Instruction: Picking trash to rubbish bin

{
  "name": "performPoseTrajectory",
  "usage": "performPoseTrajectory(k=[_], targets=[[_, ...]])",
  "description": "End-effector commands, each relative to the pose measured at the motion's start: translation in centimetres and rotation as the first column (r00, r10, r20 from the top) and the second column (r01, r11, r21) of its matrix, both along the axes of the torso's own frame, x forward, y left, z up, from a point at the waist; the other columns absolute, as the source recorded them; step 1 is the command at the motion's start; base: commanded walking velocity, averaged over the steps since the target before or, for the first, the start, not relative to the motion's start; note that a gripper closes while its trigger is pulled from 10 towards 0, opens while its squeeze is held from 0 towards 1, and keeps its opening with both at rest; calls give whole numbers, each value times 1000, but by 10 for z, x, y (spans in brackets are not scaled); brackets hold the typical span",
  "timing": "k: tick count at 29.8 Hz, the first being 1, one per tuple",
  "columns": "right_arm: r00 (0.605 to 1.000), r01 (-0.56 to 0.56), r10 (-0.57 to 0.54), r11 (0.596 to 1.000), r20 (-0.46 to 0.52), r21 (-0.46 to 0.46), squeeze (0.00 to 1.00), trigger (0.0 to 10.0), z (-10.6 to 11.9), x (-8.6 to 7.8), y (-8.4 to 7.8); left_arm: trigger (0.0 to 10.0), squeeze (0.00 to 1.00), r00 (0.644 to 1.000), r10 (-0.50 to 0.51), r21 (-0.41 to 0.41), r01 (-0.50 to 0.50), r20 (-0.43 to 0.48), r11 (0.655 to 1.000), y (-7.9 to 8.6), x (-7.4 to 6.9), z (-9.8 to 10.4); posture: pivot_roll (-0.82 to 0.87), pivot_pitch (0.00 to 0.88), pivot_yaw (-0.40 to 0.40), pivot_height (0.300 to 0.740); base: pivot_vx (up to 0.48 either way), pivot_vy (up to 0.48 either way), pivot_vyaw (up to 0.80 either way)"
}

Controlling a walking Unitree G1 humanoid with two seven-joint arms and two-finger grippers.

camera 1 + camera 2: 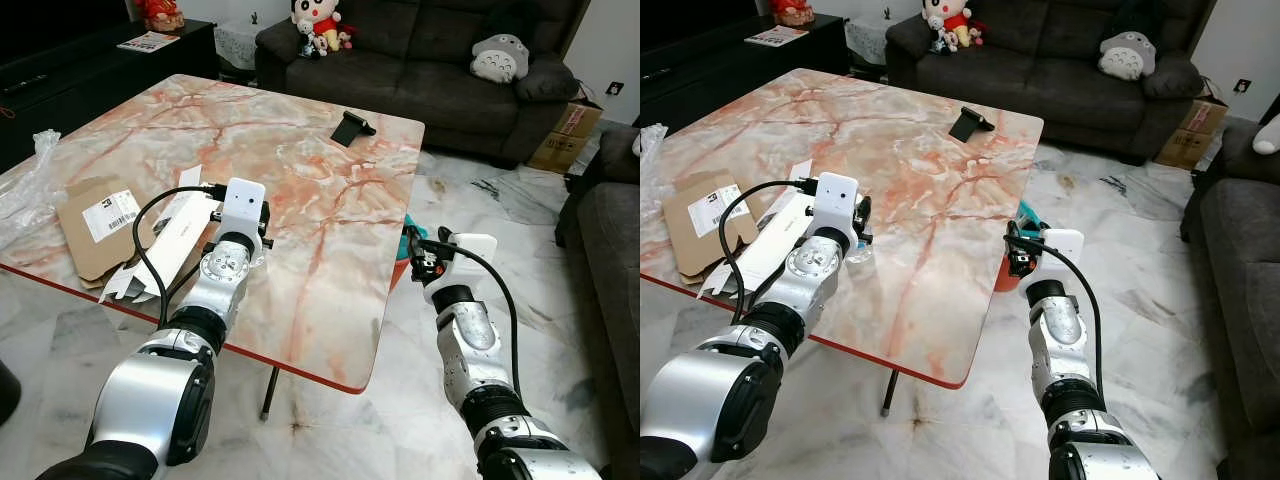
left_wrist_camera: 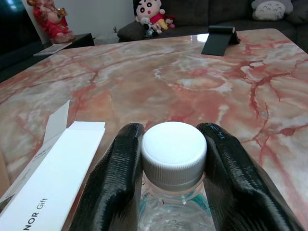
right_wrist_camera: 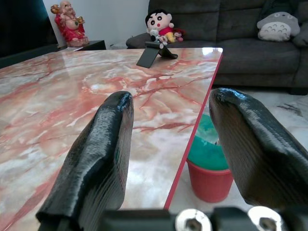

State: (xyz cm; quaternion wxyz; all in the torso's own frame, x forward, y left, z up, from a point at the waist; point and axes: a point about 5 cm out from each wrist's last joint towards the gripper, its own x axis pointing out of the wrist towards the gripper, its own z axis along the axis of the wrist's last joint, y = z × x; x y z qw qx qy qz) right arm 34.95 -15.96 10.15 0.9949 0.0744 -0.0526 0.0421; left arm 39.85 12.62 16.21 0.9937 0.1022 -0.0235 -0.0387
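Marble table (image 1: 330,180) is carrying your clear bottle (image 2: 174,211), which your left gripper (image 2: 173,159) is clamping upright at its white cap (image 2: 174,149), while the red bin (image 3: 211,175) is waiting beyond the table's right edge (nearer your right gripper (image 3: 168,144), which is idling spread wide).

Home living room: dark grey fabric sofa (image 1: 420,60) with plush toys (image 1: 318,25) at 12 o'clock, pink-veined marble table (image 1: 300,170).

Red-veined marble table (image 1: 300,170), white-capped clear bottle (image 2: 174,159), red bin (image 3: 211,180).
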Motion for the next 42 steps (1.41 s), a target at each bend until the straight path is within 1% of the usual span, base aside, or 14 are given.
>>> performPoseTrajectory(k=[1, 5, 8, 12, 13, 14, 15, 18, 23, 25, 28, 33, 38, 42], targets=[[1000, 0, 0, 1000, 7, -11, 0, 10000, 4, 2, -2, 0, 0, 998, -3, -4, 3, 66, 1000, -2, 5, 19, 187, 0, -89, 740, 0, 0, 0], [1000, 0, 0, 1000, 7, -11, 0, 10000, 4, 2, -2, 0, 0, 996, -10, -1, 10, 83, 1000, -3, 5, 21, 187, 0, -89, 740, 0, 0, 0], [1000, 1, -1, 1000, 7, -11, 0, 10000, 4, 2, -2, 0, 0, 994, -17, 12, 16, 111, 1000, -5, 4, 24, 189, 0, -92, 740, 0, 0, 0], [1000, 1, -1, 1000, 8, -11, 0, 10000, 4, 2, -2, 0, 0, 989, -21, 9, 20, 145, 1000, -5, 4, 30, 189, 0, -92, 740, 0, 0, 0], [1000, 2, -2, 1000, 10, -11, 0, 10000, 5, 2, -3, 3725, 0, 982, -24, -1, 24, 188, 1000, -6, 4, 36, 189, 0, -92, 740, 0, 0, 0], [1000, 2, -2, 1000, 10, -11, 0, 10000, 5, 2, -3, 3725, 0, 979, -24, -4, 25, 201, 1000, -6, 4, 38, 189, 0, -92, 740, 0, 0, 0], [1000, 1, -1, 1000, 11, -11, 0, 10000, 5, 3, -2, 10000, 0, 972, -26, -11, 30, 232, 999, -7, 3, 43, 189, 0, -92, 740, 0, 0, 0], [1000, 2, -2, 1000, 13, -10, 0, 10000, 6, 3, -3, 10000, 0, 966, -32, -16, 38, 257, 999, -8, 2, 45, 189, 0, -92, 740, 0, 0, 0], [1000, 4, -4, 1000, 16, -10, 0, 10000, 6, 3, -3, 10000, 0, 959, -39, -23, 48, 280, 999, -9, -1, 44, 189, 0, -92, 740, 0, 0, 0], [1000, 10, -9, 1000, 23, -8, 0, 10000, 7, 3, -5, 10000, 0, 946, -38, -45, 56, 321, 997, -9, -8, 39, 189, 0, -92, 740, 0, 0, 0], [999, 12, -12, 1000, 34, -4, 0, 10000, 9, 3, -5, 10000, 0, 945, -29, -51, 48, 326, 998, -10, -12, 34, 189, 0, -92, 740, 0, 0, 0], [999, 14, -14, 1000, 49, 5, 0, 10000, 13, 4, -4, 10000, 0, 944, -39, -68, 65, 327, 996, -14, -20, 24, 194, 0, -95, 740, 0, 0, 0], [998, 15, -16, 1000, 53, 7, 0, 10000, 14, 5, -4, 10000, 0, 938, -49, -77, 80, 342, 994, -18, -22, 26, 194, 0, -95, 740, 0, 0, 0], [998, 17, -17, 1000, 55, 9, 0, 10000, 14, 5, -4, 10000, 0, 938, -58, -62, 84, 341, 995, -20, -22, 27, 193, 0, -94, 740, 0, 0, 0]])
